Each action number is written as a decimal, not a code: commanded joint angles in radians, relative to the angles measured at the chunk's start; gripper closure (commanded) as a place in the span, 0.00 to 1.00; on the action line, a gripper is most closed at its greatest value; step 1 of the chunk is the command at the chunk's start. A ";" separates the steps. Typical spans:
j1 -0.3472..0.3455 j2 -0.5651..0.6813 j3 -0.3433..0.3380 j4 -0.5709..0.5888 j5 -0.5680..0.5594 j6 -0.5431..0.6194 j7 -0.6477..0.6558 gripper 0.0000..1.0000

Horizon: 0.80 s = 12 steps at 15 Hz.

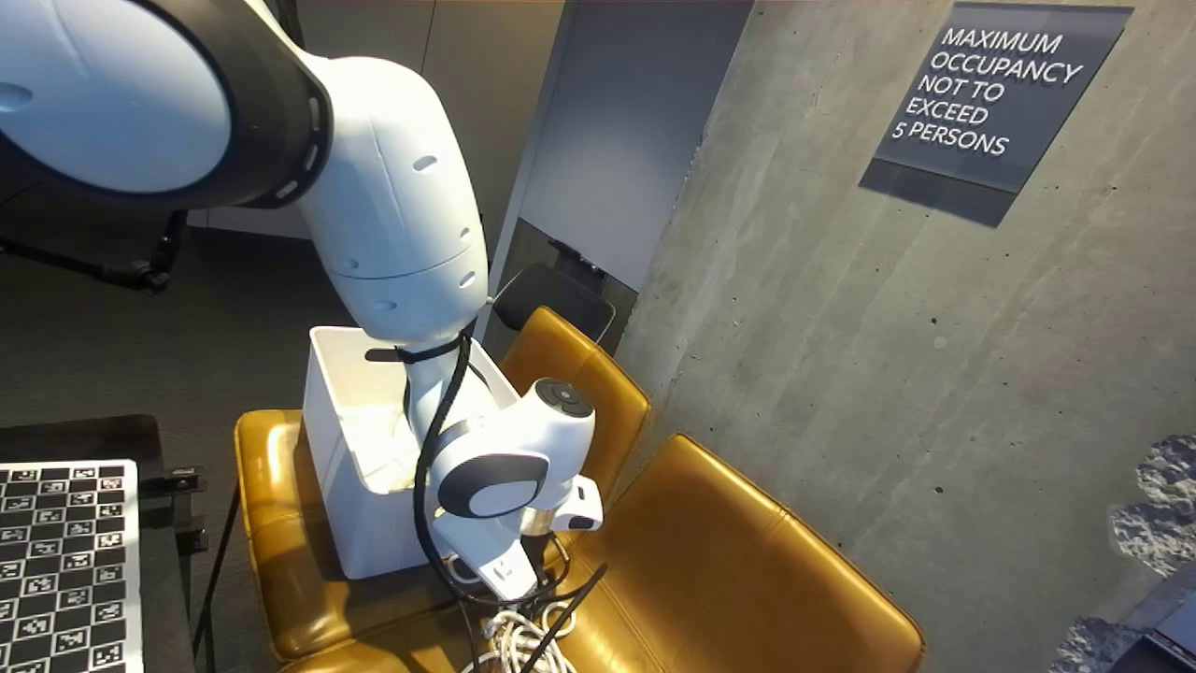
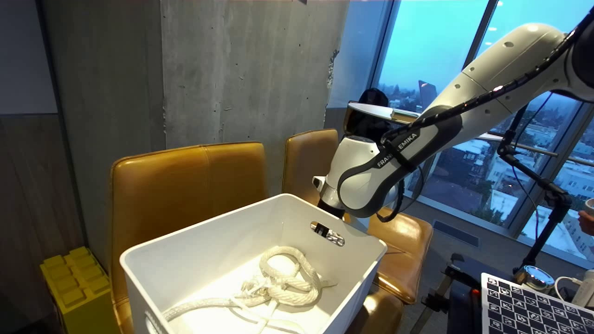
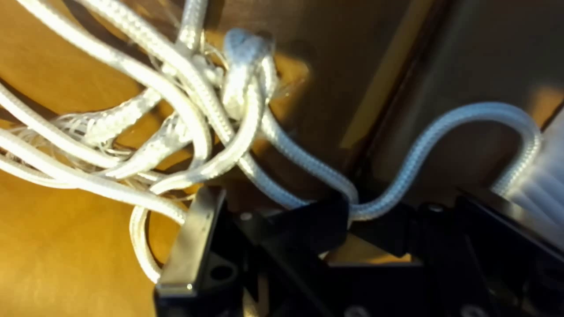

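My gripper (image 3: 351, 215) is shut on a strand of white braided rope (image 3: 383, 204), which runs between its fingertips and loops to the right. A tangled pile of the rope lies on the tan seat left of the gripper in the wrist view. In an exterior view the gripper (image 1: 540, 556) points down beside a white bin (image 1: 374, 533), above the rope pile (image 1: 514, 645). In an exterior view the gripper (image 2: 330, 211) is behind the bin (image 2: 366, 278), its fingers mostly hidden. A thicker knotted rope (image 2: 292, 287) lies inside the bin.
The bin stands on tan leather chairs; their backrests (image 1: 738, 561) rise beside the arm, against a concrete wall (image 1: 888, 327). A checkered marker board (image 2: 533, 306) lies on a dark stand near a metal can (image 2: 533, 276). A yellow block (image 2: 76, 287) stands on the floor. Black cables hang along the arm.
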 commanded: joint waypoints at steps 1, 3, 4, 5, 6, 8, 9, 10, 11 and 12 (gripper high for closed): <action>0.012 -0.125 -0.057 -0.096 -0.044 -0.012 0.017 1.00; 0.038 -0.208 -0.088 -0.142 -0.067 -0.021 0.029 1.00; 0.049 -0.252 -0.108 -0.159 -0.084 -0.024 0.034 1.00; 0.054 -0.291 -0.123 -0.172 -0.101 -0.027 0.036 1.00; 0.059 -0.333 -0.138 -0.183 -0.119 -0.032 0.037 1.00; 0.066 -0.429 -0.161 -0.214 -0.150 -0.049 0.036 1.00; 0.067 -0.470 -0.167 -0.223 -0.163 -0.063 0.034 1.00; 0.070 -0.511 -0.174 -0.235 -0.173 -0.074 0.034 1.00; 0.072 -0.555 -0.178 -0.249 -0.183 -0.086 0.034 1.00; 0.076 -0.596 -0.181 -0.261 -0.192 -0.101 0.035 1.00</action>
